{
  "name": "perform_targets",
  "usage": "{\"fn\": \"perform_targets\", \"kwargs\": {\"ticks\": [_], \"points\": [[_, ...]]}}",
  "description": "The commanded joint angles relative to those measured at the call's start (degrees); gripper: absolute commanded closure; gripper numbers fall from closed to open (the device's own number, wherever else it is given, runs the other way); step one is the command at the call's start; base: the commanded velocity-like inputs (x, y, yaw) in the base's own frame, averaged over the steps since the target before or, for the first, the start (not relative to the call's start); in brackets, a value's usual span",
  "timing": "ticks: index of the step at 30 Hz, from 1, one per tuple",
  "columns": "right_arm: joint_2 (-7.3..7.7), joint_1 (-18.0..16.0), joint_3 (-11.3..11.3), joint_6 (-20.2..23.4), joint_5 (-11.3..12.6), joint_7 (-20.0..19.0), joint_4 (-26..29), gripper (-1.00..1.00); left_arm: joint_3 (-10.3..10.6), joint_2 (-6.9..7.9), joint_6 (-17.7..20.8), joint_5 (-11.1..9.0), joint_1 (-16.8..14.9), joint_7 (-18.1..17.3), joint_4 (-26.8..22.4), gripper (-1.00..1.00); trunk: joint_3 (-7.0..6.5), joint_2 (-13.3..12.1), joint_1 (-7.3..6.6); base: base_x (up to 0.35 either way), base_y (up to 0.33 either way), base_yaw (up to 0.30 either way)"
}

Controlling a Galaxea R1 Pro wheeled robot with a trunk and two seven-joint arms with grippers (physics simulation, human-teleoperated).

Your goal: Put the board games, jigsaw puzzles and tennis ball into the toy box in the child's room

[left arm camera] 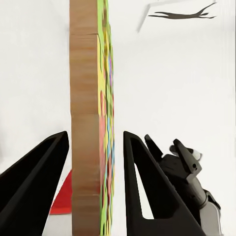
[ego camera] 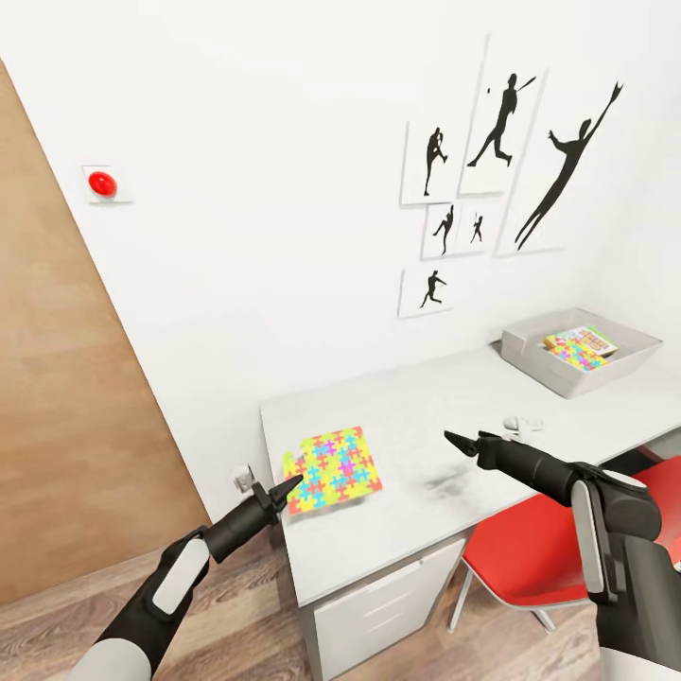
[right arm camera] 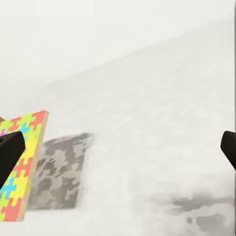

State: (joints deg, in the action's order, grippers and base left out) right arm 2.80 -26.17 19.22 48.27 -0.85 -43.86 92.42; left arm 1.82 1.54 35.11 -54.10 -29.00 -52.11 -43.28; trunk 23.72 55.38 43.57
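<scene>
Your left gripper [ego camera: 286,489] sits at the near-left edge of the long pale-grey desk top [ego camera: 426,473], its two fingers either side of the near edge of the thin multicoloured jigsaw square [ego camera: 333,468]; in the left wrist view the square [left arm camera: 93,123] stands edge-on between them. The square is lifted off the desk at a tilt. To its right, your right gripper [ego camera: 461,443] hangs over the middle of the desk, apart from the square. Behind it lies a small white object [ego camera: 523,424]. At the far right of the desk is the shallow light-grey tray bin [ego camera: 530,355], with a second jigsaw square [ego camera: 575,352] and a flat printed box [ego camera: 588,338] inside. The red chair [ego camera: 539,553] is below the desk's front edge, right of the white cabinet drawers [ego camera: 378,615]. Black silhouette pictures [ego camera: 492,180] hang on the wall behind the desk.
</scene>
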Motion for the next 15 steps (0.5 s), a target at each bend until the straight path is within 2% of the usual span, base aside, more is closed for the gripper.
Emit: {"fn": "perform_targets", "kwargs": {"ticks": [1,9,10,11,12,15], "points": [[0.01,-0.1,0.1,0.3,-0.1,-0.3,0.0,-1.0,0.2,0.05,0.4,-0.5,0.1,0.1,-0.3,1.0,-0.12,-0.4,-0.22,0.0,0.0,0.0],[0.24,-0.2,0.7,0.0,-0.1,-0.4,0.1,-1.0,0.2,-0.06,0.9,-0.5,0.6,1.4,-3.1,1.0,-1.56,-3.6,-1.98,0.0,0.0,0.0],[2.34,-0.1,0.7,0.1,-0.1,-0.6,0.1,-1.0,0.2,-0.24,1.8,-0.8,1.1,4.2,-6.6,1.0,-1.74,-4.0,-2.2,0.0,0.0,0.0],[3.76,-0.6,1.8,0.5,0.0,-0.9,0.1,-1.0,0.2,-1.85,4.1,-1.0,1.5,11.5,-12.8,1.0,-1.92,-4.4,-2.42,0.0,0.0,-0.058],[6.44,-0.8,3.5,0.7,0.0,-1.1,0.1,-1.0,0.1,-2.46,6.7,-1.3,1.5,16.4,-19.2,1.0,-2.1,-4.8,-2.64,0.0,0.0,-0.171],[8.02,-0.9,4.5,0.6,0.1,-1.2,0.1,-1.0,-0.1,-3.04,8.6,-2.1,1.4,22.2,-23.9,1.0,-2.64,-6.0,-3.3,0.0,0.0,-0.098]]}}
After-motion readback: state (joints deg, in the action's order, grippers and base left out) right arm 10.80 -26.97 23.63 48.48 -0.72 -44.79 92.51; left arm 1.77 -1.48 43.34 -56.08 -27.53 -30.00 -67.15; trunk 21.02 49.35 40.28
